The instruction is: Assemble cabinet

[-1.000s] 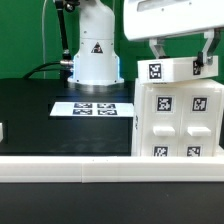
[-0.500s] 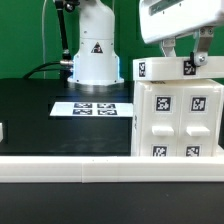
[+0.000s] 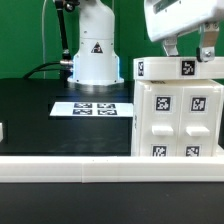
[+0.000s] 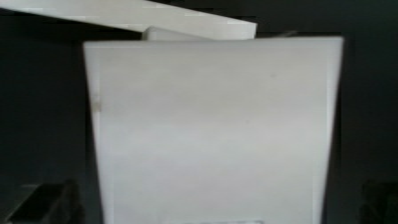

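Observation:
The cabinet is a large white box with square tags, standing at the exterior view's right on the black table. Several tagged drawer-like blocks show on its front face. My gripper hangs just above its top edge with its fingers spread and the white top block between them. In the wrist view the cabinet's white top face fills the picture. My gripper straddles it there, with a dark finger at each side of the face.
The marker board lies flat on the table in front of the robot base. A long white border rail runs along the near edge. A small white piece sits at the exterior view's left edge.
My gripper has opened its fingers wider and moved only slightly. More of the cabinet's tagged top edge now shows. The cabinet has stayed put.

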`<state>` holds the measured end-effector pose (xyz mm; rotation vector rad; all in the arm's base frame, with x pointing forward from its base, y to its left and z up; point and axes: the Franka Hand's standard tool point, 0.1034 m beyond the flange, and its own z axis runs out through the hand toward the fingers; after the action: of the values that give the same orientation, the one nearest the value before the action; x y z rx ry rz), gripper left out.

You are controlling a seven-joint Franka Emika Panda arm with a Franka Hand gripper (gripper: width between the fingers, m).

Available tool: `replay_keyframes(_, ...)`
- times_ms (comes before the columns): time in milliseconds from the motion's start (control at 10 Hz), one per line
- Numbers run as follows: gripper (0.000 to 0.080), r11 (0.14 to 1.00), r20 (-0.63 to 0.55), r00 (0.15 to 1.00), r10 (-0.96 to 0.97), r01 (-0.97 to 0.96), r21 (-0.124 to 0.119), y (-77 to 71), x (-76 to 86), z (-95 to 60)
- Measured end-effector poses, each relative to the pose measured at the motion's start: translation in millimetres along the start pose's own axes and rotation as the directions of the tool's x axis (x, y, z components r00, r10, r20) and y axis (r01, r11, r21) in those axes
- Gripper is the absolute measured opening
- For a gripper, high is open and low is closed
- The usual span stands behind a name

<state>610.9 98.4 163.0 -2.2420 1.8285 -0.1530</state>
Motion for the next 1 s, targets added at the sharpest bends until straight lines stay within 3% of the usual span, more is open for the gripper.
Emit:
replay_keyframes(300,0.0797,0.999,0.019,0.999,-0.034,0.034,0.037,-5.9,-2.6,-20.3)
replay_keyframes(600,0.0797,0.995,0.017,0.996,-0.091,0.09,0.034,-4.7,-2.9,-18.0)
replay_keyframes(800,0.0797,0.936,0.017,0.936,-0.352,0.352,0.02,-5.9,-4.6,-19.5)
replay_keyframes(1000,0.0797,0.813,0.007,0.813,-0.582,0.582,0.03,-11.4,-2.3,-23.4)
